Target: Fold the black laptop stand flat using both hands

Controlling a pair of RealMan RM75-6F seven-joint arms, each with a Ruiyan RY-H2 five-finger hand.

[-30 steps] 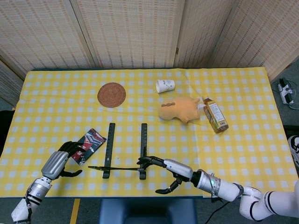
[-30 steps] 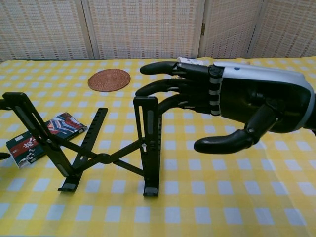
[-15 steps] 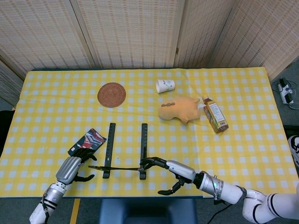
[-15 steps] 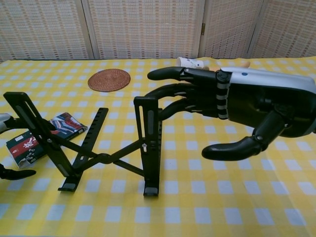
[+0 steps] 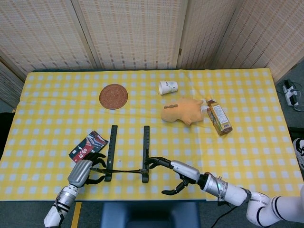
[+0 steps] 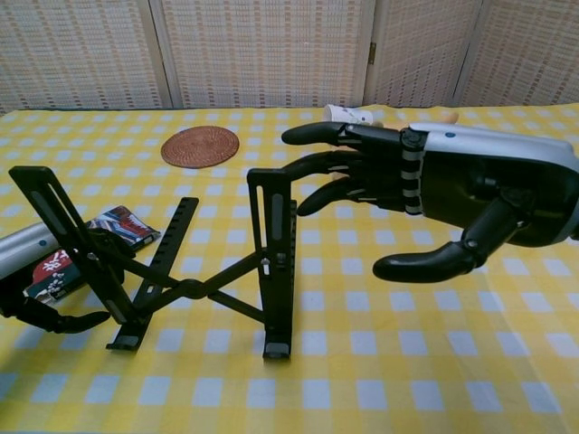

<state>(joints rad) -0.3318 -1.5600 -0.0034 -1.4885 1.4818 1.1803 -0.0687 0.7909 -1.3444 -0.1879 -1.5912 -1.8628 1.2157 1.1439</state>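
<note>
The black laptop stand (image 5: 128, 153) (image 6: 181, 271) stands unfolded near the table's front edge, two upright arms joined by crossed struts. My left hand (image 5: 85, 170) (image 6: 36, 271) sits just left of the stand's left arm, fingers apart and reaching at it; whether it touches the arm I cannot tell. My right hand (image 5: 173, 173) (image 6: 434, 199) hovers just right of the right upright arm, fingers spread with their tips near the arm's top, thumb hanging below. Neither hand grips anything.
A printed packet (image 5: 88, 146) (image 6: 81, 244) lies left of the stand by my left hand. Farther back lie a round woven coaster (image 5: 113, 96), a tipped paper cup (image 5: 168, 87), a tan plush toy (image 5: 183, 111) and a bottle (image 5: 219, 117).
My left hand has moved right along the front edge to the stand's left arm. My right hand has shifted slightly right. The stand has stayed unfolded.
</note>
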